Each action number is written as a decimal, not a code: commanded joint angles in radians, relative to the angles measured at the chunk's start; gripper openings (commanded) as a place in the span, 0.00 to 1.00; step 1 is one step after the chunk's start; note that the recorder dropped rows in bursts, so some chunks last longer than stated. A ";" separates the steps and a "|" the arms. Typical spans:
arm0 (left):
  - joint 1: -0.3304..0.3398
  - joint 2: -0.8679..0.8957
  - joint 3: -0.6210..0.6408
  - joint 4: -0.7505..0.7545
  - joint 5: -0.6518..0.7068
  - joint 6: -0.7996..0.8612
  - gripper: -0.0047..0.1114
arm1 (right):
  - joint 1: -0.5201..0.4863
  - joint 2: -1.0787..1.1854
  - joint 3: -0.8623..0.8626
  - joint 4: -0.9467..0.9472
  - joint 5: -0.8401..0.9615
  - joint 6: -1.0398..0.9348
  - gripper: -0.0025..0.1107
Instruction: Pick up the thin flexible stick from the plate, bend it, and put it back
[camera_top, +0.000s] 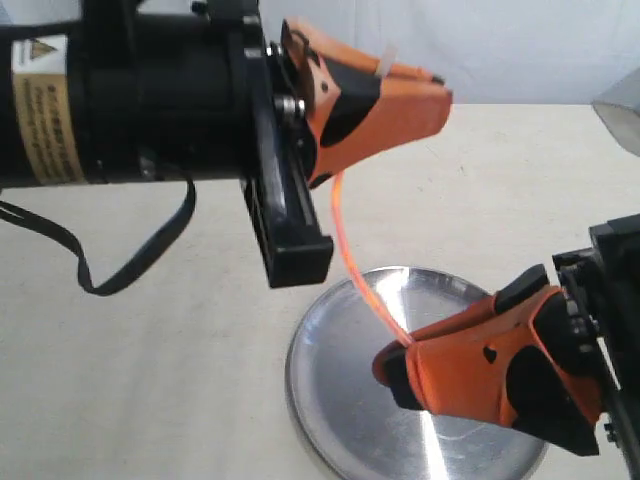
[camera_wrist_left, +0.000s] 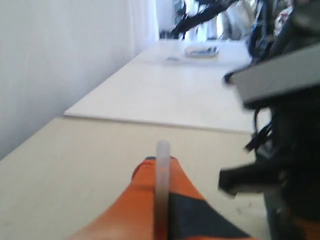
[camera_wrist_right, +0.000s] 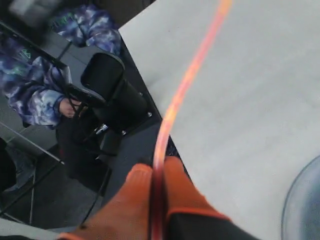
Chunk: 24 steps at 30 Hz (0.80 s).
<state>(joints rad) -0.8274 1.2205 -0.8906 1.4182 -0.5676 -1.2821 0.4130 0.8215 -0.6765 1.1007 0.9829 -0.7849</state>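
The exterior view sits close and high, looking down on the table (camera_top: 150, 380). The left arm (camera_top: 150, 100) fills the upper left of its frame. Each wrist view looks out very near along its gripper: left gripper (camera_wrist_left: 157, 167) across the table, right gripper (camera_wrist_right: 155, 175) past the table edge. The exterior and right wrist views share the stick (camera_top: 348, 255) and plate (camera_top: 305, 400).

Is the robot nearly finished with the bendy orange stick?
About halfway. Done: the stick is up off the plate. In hand: the left gripper and the right gripper each pinch one end, and the stick curves between them, so it is being bent. Left: laying it back on the plate.
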 joint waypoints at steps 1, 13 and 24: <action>-0.005 0.024 0.060 0.299 0.056 -0.186 0.04 | -0.005 -0.052 -0.006 -0.030 -0.186 0.044 0.01; -0.005 -0.033 0.015 -0.129 -0.246 -0.010 0.04 | -0.005 -0.007 -0.006 -0.427 0.016 0.362 0.01; -0.005 0.030 0.018 0.221 -0.122 -0.177 0.04 | -0.005 -0.016 -0.006 0.113 -0.125 -0.095 0.01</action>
<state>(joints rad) -0.8256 1.2201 -0.8946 1.4567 -0.6612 -1.3482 0.4130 0.8382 -0.6718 1.1029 1.0103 -0.8209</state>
